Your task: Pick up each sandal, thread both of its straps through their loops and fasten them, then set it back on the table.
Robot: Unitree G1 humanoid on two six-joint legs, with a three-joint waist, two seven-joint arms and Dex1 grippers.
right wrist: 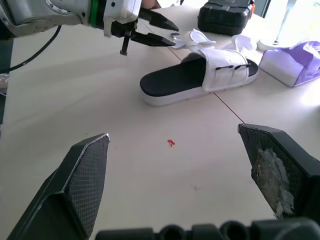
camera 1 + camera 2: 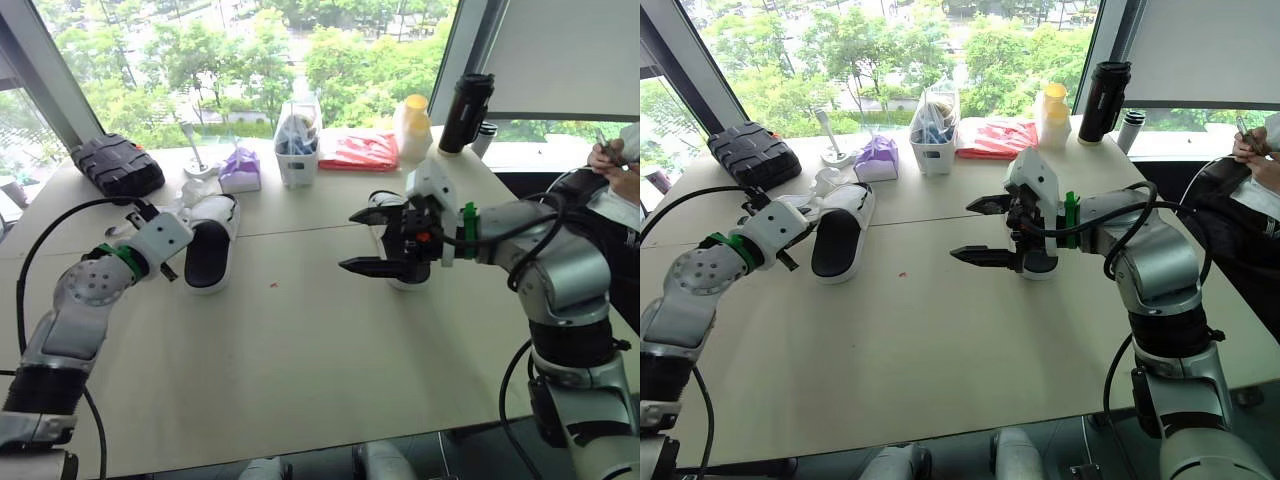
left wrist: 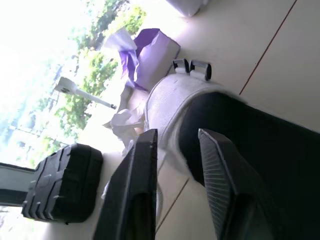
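A white sandal (image 2: 210,245) with a black footbed lies on the table's left side; its two strap buckles (image 3: 192,67) show on the white upper. My left gripper (image 3: 172,145) sits just beside the sandal's outer edge, open by a narrow gap with nothing between its fingers; it is also seen as the left gripper (image 1: 152,31). My right gripper (image 2: 352,240) hovers wide open and empty above the table's middle right. A second white sandal (image 2: 1038,265) lies right behind it, mostly hidden by the gripper body.
Along the window edge stand a black case (image 2: 117,163), a purple tissue pack (image 2: 240,168), a white container (image 2: 297,140), a red bag (image 2: 358,150), a yellow-capped bottle (image 2: 413,125) and a black flask (image 2: 465,112). The sandal's loose white straps lie beside it. A person's hand (image 2: 610,155) is at far right.
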